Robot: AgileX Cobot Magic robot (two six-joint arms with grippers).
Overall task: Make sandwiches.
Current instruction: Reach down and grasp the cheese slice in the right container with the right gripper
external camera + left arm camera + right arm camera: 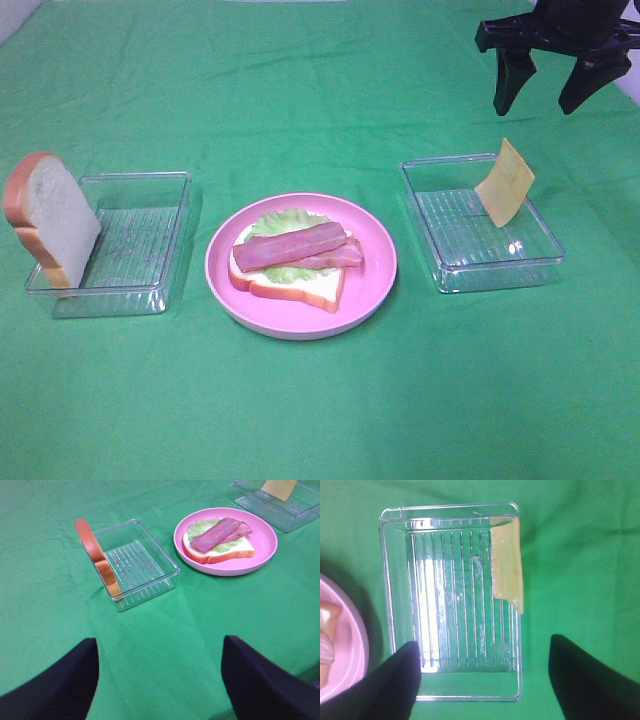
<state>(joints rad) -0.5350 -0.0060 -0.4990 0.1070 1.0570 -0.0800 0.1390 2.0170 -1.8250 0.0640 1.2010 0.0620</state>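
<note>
Right gripper (541, 98) wide open, empty. Cheese slice (505, 182) below it, leaning on tray (500, 272) wall. Risk: the thin tilted slice slips flat if the pinch lands off-centre. Unfinished sandwich (295, 262) well off to its side.

The left claw (159, 647) and right claw (538, 105) gape wide, the right pointing down.

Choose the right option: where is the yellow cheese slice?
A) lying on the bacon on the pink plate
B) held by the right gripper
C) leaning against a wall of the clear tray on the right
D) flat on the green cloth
C: the cheese slice stands tilted against a wall of the clear tray on the right, and the right gripper hangs open above it with nothing between its jaws.
</note>
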